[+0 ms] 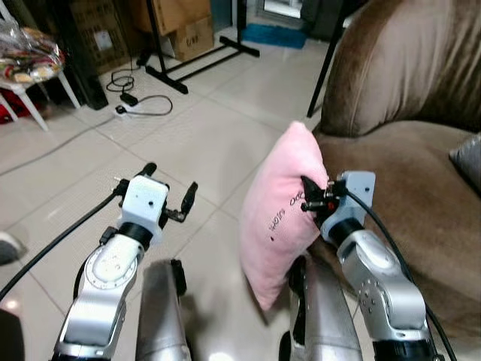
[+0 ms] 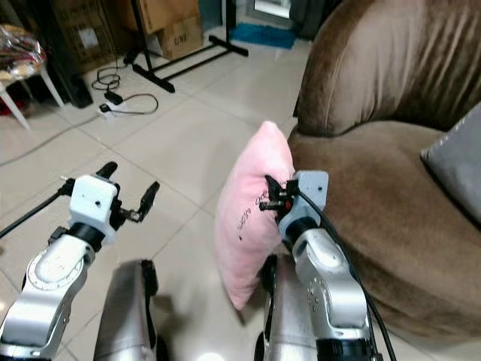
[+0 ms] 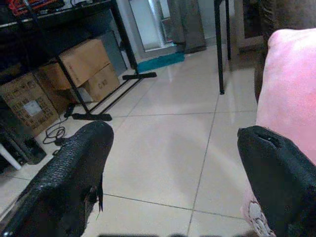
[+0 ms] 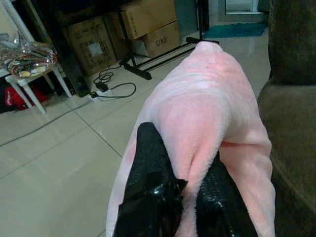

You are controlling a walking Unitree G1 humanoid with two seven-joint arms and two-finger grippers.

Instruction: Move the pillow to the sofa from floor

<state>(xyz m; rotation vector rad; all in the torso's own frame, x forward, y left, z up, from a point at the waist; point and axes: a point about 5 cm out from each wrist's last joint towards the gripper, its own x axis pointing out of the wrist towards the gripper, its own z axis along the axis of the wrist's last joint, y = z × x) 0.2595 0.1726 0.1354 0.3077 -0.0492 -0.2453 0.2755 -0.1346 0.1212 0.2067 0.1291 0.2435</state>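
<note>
Right pincer [image 1: 312,197] pinches the pink pillow's [image 1: 279,214] edge, lifted beside the brown sofa [image 1: 421,173] at three o'clock. Left pincer [image 1: 167,192] gapes empty over bare tile floor [image 1: 195,143].

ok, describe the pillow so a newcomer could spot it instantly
Find the big brown sofa on the robot's right. At its front edge, the pillow hangs upright above the tiled floor, pinched by the right gripper. It is plain pink with small dark lettering, unlike the grey cushion lying on the seat.

Pillow [image 1: 282,210] upright just left of the sofa [image 1: 421,173], boxes [image 1: 176,26] far behind.
</note>
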